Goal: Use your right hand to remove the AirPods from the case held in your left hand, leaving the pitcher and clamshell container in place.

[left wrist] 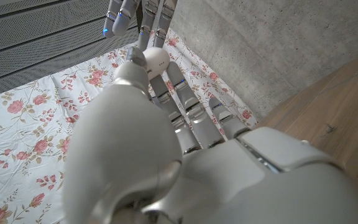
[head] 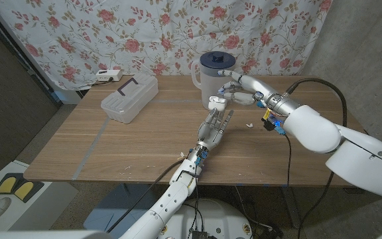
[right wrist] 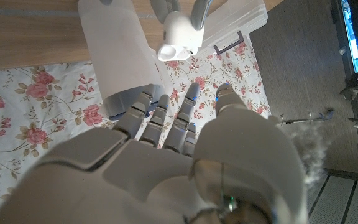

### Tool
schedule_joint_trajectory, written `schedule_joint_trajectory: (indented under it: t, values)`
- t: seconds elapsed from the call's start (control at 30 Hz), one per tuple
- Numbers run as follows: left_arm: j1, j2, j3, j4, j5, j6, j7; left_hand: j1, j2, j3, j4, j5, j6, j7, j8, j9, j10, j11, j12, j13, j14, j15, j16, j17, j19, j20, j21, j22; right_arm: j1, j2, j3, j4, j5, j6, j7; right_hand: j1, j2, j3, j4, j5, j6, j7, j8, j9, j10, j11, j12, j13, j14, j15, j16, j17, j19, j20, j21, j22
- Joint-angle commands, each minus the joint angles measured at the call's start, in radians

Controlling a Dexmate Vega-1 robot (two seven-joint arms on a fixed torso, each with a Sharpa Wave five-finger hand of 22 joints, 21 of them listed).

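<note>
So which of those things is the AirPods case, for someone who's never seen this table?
Start at the wooden table, then find the pitcher with the dark lid at its far edge. Just in front, the left hand holds up the case: small, white and rounded, far smaller than the clear clamshell container.

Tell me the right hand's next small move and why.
Probably ease the right robot hand down toward the open case, since the left robot hand holds it up with its top exposed, and the right fingers hover just short of it, holding nothing.
</note>
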State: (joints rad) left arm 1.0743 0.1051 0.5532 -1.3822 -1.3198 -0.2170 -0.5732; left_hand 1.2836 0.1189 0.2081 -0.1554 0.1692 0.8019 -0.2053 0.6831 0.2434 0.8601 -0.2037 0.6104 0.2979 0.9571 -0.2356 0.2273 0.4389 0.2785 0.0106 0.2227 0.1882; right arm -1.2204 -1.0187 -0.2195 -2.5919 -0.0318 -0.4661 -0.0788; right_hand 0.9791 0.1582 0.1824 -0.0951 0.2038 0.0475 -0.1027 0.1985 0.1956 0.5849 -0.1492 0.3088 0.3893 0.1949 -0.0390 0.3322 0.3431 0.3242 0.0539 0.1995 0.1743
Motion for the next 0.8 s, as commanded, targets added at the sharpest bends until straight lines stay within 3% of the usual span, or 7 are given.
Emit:
schedule_joint_trajectory:
  t: [0.03, 0.8]
  values:
    - [-0.012, -0.007, -0.002, 0.018, 0.001, 0.009, -0.008, 0.013, 0.034, 0.002, 0.008, 0.008, 0.034, 0.027, 0.052, 0.006, 0.004, 0.0, 0.004, 0.334, 0.0, -0.006, 0.005, 0.001, -0.004, 0.001, 0.0, 0.006, 0.064, 0.003, -0.054, 0.009, -0.001, -0.019, 0.051, 0.004, 0.004, 0.002, -0.01, -0.004, -0.008, -0.011, -0.004, 0.001, 0.001, -0.01, -0.006, -0.003, -0.002, -0.04, 0.0, -0.002, -0.004, 0.015, -0.003, 0.004]
    - [-0.017, -0.012, -0.001, 0.021, 0.004, 0.015, -0.004, 0.014, 0.034, 0.001, 0.007, 0.008, 0.034, 0.029, 0.051, 0.005, 0.003, -0.002, 0.004, 0.333, -0.001, -0.006, 0.007, 0.003, -0.005, 0.002, 0.0, 0.006, 0.158, 0.001, -0.128, 0.033, -0.039, -0.049, 0.111, -0.058, 0.004, -0.013, 0.022, -0.01, -0.089, 0.044, -0.02, 0.001, -0.032, 0.019, -0.048, -0.025, -0.033, -0.019, -0.01, -0.012, -0.029, 0.036, -0.006, 0.003]
